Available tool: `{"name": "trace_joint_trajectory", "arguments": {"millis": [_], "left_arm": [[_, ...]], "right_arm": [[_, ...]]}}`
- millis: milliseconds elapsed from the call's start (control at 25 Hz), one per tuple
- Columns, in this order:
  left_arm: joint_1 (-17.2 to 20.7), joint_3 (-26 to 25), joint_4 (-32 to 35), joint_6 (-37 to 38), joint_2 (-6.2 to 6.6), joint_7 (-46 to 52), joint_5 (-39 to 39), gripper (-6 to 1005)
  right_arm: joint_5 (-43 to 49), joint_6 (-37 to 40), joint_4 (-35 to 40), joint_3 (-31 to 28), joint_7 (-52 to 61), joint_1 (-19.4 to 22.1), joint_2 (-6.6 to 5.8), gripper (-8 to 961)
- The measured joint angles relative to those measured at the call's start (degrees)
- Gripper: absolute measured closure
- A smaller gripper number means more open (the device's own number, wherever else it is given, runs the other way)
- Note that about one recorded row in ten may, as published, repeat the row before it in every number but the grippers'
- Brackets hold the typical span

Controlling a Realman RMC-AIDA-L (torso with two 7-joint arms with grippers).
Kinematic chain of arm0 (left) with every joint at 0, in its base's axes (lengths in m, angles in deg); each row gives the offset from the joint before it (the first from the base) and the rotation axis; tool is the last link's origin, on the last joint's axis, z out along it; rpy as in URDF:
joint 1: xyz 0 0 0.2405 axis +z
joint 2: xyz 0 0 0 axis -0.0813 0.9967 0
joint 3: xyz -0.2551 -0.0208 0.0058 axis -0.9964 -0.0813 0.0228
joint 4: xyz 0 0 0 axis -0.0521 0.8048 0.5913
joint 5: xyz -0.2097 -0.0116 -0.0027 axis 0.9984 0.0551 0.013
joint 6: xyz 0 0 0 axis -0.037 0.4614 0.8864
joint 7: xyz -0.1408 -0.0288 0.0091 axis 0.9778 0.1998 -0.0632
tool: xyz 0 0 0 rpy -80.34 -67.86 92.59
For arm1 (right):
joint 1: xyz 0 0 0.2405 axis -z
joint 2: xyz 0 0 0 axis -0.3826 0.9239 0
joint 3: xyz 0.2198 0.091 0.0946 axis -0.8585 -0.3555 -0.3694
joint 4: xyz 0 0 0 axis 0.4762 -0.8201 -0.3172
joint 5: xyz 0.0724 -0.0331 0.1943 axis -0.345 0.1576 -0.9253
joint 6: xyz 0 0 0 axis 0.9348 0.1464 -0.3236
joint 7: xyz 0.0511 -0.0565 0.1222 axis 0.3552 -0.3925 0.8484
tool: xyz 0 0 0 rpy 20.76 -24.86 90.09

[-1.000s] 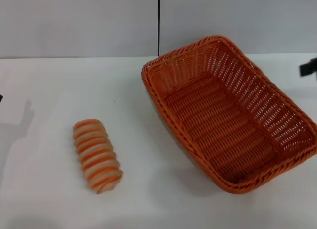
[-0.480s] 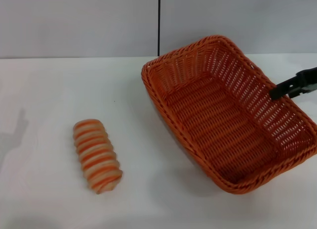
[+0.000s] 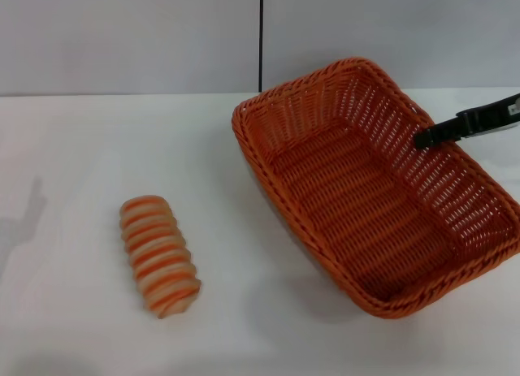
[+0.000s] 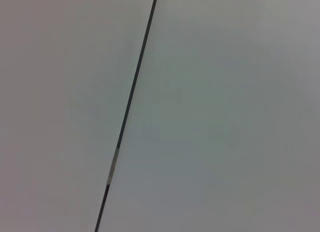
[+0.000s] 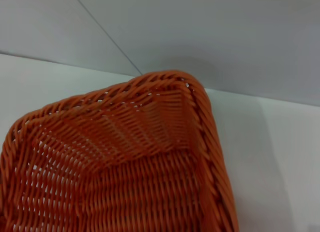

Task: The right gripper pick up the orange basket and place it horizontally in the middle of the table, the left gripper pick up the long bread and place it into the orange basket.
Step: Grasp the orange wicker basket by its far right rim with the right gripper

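While the left gripper is out of sight and only a blank wall shows in its wrist view, you have the long bread (image 3: 160,256) lying alone on the left part of the table (image 3: 73,149), its long axis running roughly from far to near with a slight lean toward your right. Well apart from it, to the right, sits the orange basket (image 3: 370,189), skewed: its long axis runs diagonally from far-left to near-right, so it is not yet horizontal nor central. At the far right, the right gripper (image 3: 426,137) reaches in from the edge, its dark tip over the basket's right long wall, just by the rim. You cannot tell from here how wide its fingers stand, and nothing appears to be held. The right wrist view looks down at a far corner of the basket. The rim beneath the tip is, by my judgement, your nearest hold; the right arm is plainly the closer one
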Motion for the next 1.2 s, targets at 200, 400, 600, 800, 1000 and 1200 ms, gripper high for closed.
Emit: {"name": "trace_joint_trajectory", "arguments": {"millis": [200,400,600,800,1000,1200], "left_arm": [[-1.1,0.0,0.5,-0.3,0.00,0.0,0.0,191],[-1.3,-0.4,0.6,-0.4,0.02,0.0,0.0,192],[-1.4,-0.5,0.7,-0.4,0.12,0.0,0.1,192],[-1.5,-0.5,0.8,-0.6,0.17,-0.3,0.3,192],[-1.7,-0.5,0.8,-1.1,0.18,-0.4,0.3,193],[-1.5,-0.5,0.8,-1.1,0.14,-0.4,0.4,193]], "right_arm": [[-2.8,2.5,2.8,0.3,-2.3,-0.3,0.55,423],[-3.2,5.0,3.4,0.4,-3.0,-0.4,1.14,431],[-3.0,6.5,4.9,0.5,-3.0,-1.0,1.22,439],[-3.3,7.9,5.9,1.8,-3.5,-1.4,1.45,447],[-3.7,9.0,6.5,1.8,-4.3,-1.6,1.95,455],[-3.8,9.2,6.2,1.5,-4.9,-1.6,2.19,609]]}}
